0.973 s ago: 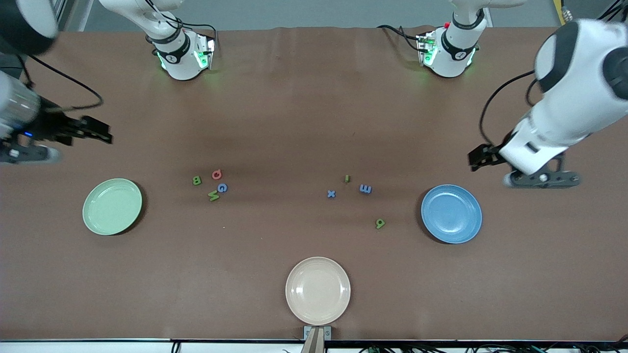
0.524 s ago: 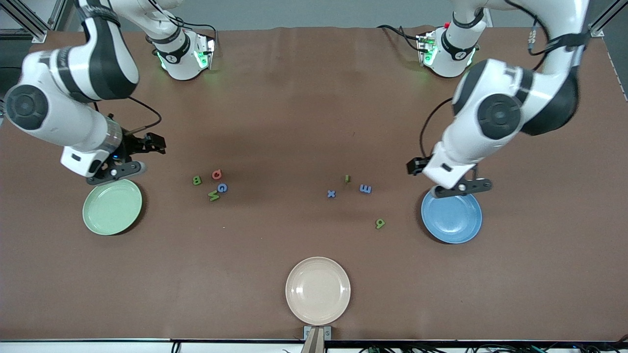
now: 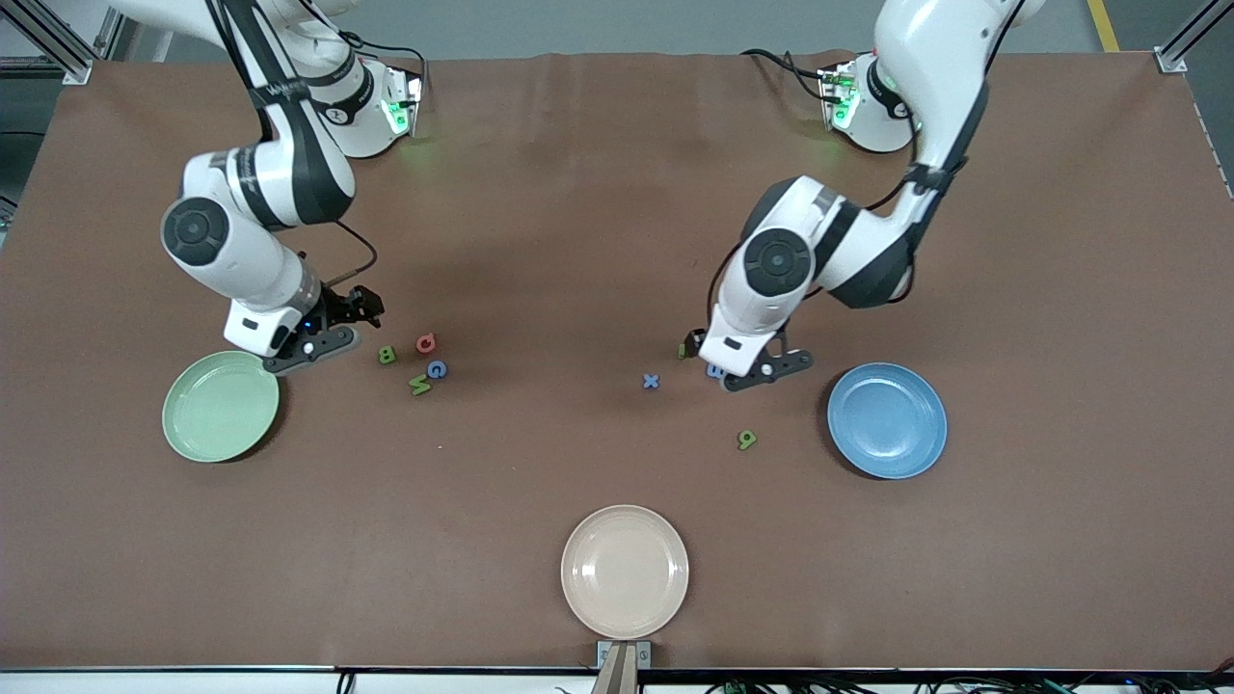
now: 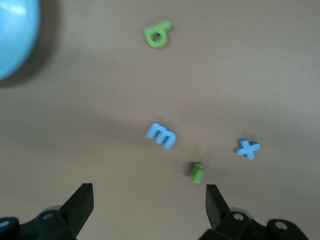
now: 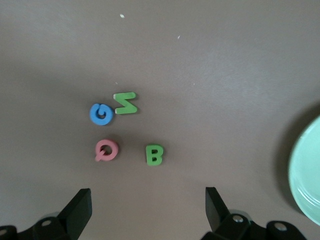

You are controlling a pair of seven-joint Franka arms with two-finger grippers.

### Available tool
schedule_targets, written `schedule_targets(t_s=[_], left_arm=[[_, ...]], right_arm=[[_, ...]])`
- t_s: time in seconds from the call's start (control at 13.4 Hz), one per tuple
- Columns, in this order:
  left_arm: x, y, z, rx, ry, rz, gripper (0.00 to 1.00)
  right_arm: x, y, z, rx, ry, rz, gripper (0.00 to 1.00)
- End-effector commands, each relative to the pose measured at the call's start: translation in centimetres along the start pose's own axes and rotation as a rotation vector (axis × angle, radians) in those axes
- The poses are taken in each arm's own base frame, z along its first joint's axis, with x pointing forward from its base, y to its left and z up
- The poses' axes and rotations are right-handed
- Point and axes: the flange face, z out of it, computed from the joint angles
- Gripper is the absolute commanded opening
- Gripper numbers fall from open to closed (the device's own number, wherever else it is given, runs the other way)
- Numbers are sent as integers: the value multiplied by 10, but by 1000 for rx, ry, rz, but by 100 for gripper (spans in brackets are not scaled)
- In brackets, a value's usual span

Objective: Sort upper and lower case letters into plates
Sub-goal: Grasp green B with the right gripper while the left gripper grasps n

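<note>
Green B (image 3: 387,355), pink-red Q (image 3: 426,342), blue G (image 3: 437,369) and green M (image 3: 419,385) lie grouped toward the right arm's end. They show in the right wrist view as B (image 5: 154,155), Q (image 5: 106,150), G (image 5: 101,114), M (image 5: 125,103). Blue x (image 3: 651,382), green i (image 3: 682,351) and a green b-shaped letter (image 3: 746,440) lie near the blue plate (image 3: 887,420); blue m (image 4: 162,135) is mostly hidden under the left hand. My right gripper (image 3: 307,347) is open between the mint green plate (image 3: 221,406) and B. My left gripper (image 3: 762,368) is open over m.
A cream-beige plate (image 3: 625,572) sits at the table edge nearest the front camera. The left wrist view shows x (image 4: 248,148), i (image 4: 198,171), the b-shaped letter (image 4: 157,35) and the blue plate's rim (image 4: 15,35). The green plate's rim (image 5: 306,175) shows in the right wrist view.
Both arms have swung in from the table's ends toward the middle. The right gripper went from the green plate toward B; the left from over the blue plate to over m.
</note>
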Motion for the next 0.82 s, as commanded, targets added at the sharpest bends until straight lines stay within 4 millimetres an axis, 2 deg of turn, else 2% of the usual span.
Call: schedule_targets(t_s=[0.0, 0.15, 0.3, 0.52, 0.67, 0.75], left_arm=[[-4, 12, 31, -9, 1, -6, 92], [-14, 26, 59, -31, 6, -19, 87], [-22, 36, 79, -42, 13, -19, 83], [-32, 40, 92, -26, 2, -9, 76], [-31, 39, 92, -26, 2, -10, 68], [-30, 39, 94, -24, 2, -10, 63]], right_arm=[[1, 2, 49, -1, 3, -9, 100], [1, 0, 78, -3, -3, -14, 100], [1, 0, 94, -4, -7, -16, 100], [-1, -4, 110, -2, -21, -23, 98], [-2, -6, 115, -2, -27, -26, 91], [-2, -6, 116, -1, -28, -28, 84]])
